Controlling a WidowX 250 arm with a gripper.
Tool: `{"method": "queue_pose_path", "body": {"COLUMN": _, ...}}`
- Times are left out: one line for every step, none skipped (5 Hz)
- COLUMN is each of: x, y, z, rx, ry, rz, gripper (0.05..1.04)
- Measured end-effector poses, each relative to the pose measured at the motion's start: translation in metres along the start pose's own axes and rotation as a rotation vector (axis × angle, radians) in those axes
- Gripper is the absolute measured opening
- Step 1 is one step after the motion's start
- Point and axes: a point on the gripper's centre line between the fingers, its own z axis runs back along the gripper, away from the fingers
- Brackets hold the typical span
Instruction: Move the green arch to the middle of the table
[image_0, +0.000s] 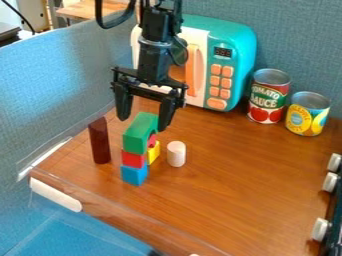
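Green arch perched on red block stack, black gripper hung just above, jaws spread pretty wide.

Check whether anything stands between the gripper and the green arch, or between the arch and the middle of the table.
Nothing visible stands between the gripper and the green arch. Toward the middle of the table, a white cylinder stands near the block stack; a raised arch would probably clear it.

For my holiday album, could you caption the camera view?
Black tool, open over a green arch atop toy blocks, a teal toy microwave behind.
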Motion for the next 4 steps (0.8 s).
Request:
{"method": "queue_pose_path", "body": {"x": 0.002, "y": 0.0, "z": -0.014, "rx": -0.009, "ry": 0.034, "rz": 0.004, "gripper": 0.999}}
{"method": "queue_pose_path", "body": {"x": 0.01, "y": -0.004, "z": -0.032, "rx": -0.06, "ry": 0.05, "rz": 0.02, "gripper": 0.948}}
{"method": "queue_pose_path", "body": {"x": 0.012, "y": -0.005, "z": -0.038, "rx": -0.067, "ry": 0.062, "rz": 0.063, "gripper": 0.652}}
{"method": "queue_pose_path", "body": {"x": 0.012, "y": -0.006, "z": -0.037, "rx": -0.076, "ry": 0.046, "rz": 0.091, "gripper": 0.618}}
